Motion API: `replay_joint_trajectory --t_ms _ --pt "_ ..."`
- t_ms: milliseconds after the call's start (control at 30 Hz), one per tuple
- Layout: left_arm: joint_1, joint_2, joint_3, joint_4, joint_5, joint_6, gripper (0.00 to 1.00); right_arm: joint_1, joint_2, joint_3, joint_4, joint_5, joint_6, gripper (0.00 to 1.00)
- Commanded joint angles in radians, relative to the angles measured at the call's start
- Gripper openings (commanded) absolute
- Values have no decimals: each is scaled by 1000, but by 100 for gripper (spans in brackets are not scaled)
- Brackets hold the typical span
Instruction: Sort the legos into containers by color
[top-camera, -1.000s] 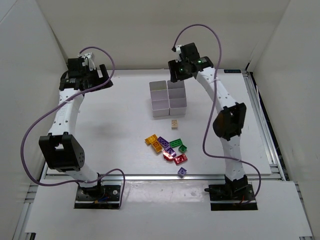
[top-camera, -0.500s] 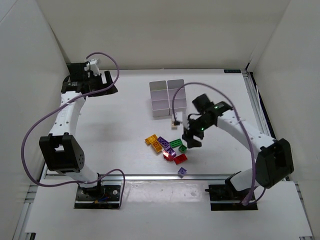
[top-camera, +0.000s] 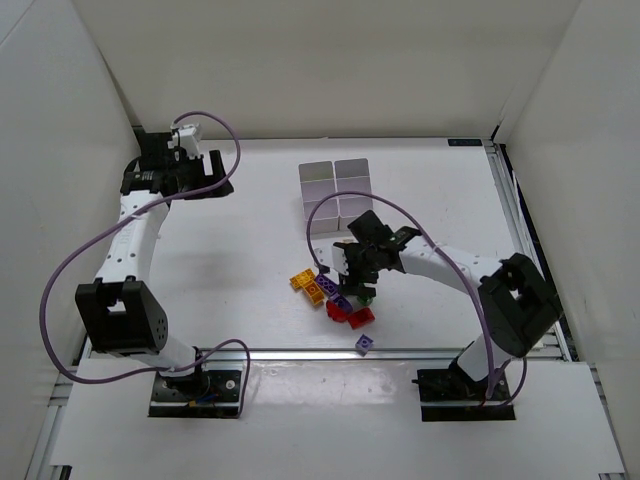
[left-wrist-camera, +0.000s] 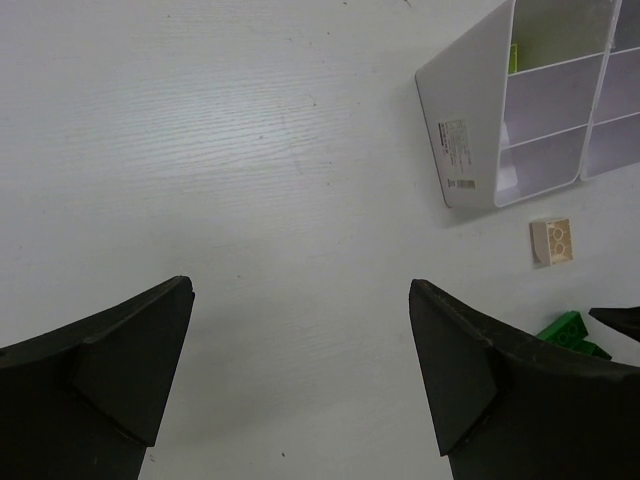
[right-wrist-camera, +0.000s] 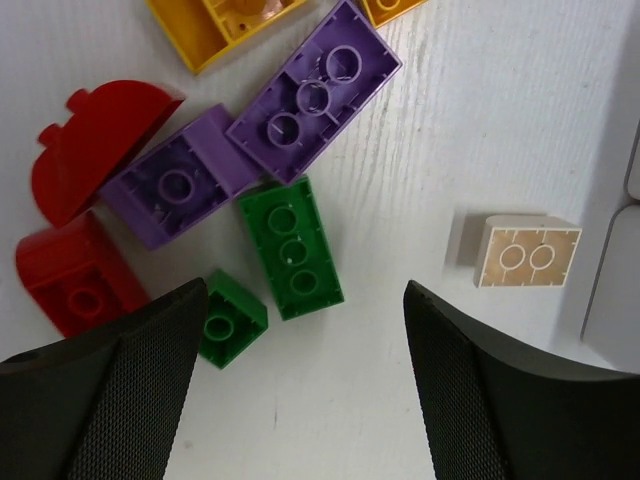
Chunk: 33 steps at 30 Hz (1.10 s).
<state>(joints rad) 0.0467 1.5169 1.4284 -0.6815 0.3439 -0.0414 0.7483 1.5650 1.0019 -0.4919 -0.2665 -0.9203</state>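
The right claw (right-wrist-camera: 302, 290) hovers spread over the legos (top-camera: 335, 295), which lie clustered on the tabletop (top-camera: 240, 260) at 6 o'clock of the containers (top-camera: 337, 195). A long green brick (right-wrist-camera: 291, 247) sits between its fingers. This brick touches a purple brick (right-wrist-camera: 314, 95) at its 12 o'clock end and a small green brick (right-wrist-camera: 230, 320) at 8 o'clock. Closing here could likely drag the purple one along, mixing colours, or squeeze the glossy green sideways out of the pinch. The left claw (left-wrist-camera: 300, 290) hangs spread wide and empty, well apart at 9 o'clock.
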Motion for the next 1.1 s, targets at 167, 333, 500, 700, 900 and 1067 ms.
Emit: replay_joint_trajectory --t_ms 167,333,500,700,900,1067 --pt "-2 -66 -34 -7 -34 37 99 8 81 47 64 -10 -23 82" --pt "1 -60 -25 -9 -45 38 99 5 116 46 58 -25 -49 82" --pt "-1 -54 -19 -13 -45 37 99 5 150 37 82 -31 -54 80" --pt "-1 -46 -17 -15 -48 37 99 2 179 33 92 -39 -71 67" --pt "1 -43 -22 -15 -45 32 99 -1 173 47 64 -51 -69 35" --pt "-1 -32 -20 -13 -40 34 99 -23 89 102 -8 -68 -10 25"
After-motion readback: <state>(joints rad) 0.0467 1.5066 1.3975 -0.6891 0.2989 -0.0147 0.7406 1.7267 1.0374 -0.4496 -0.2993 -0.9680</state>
